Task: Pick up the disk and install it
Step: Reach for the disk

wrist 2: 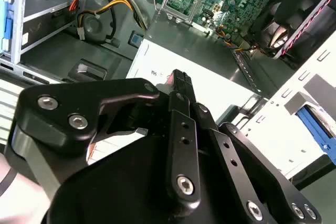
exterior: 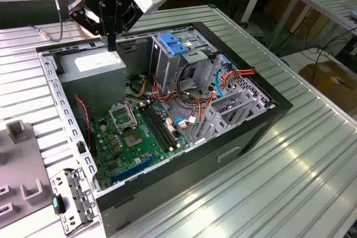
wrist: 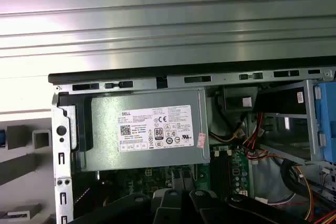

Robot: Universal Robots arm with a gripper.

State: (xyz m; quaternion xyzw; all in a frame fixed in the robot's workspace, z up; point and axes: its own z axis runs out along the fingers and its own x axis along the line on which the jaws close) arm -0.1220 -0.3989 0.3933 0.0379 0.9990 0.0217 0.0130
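Disk, seemingly the blue-railed metal slab (wrist 2: 315, 123) in the second wrist view, lies outside the computer case (exterior: 184, 165). Inside sit the motherboard (exterior: 134, 137), the blue-handled drive cage (exterior: 167, 54), then the power supply (exterior: 92, 65). Above the supply hangs the gripper (exterior: 111, 45), jaws together and empty.
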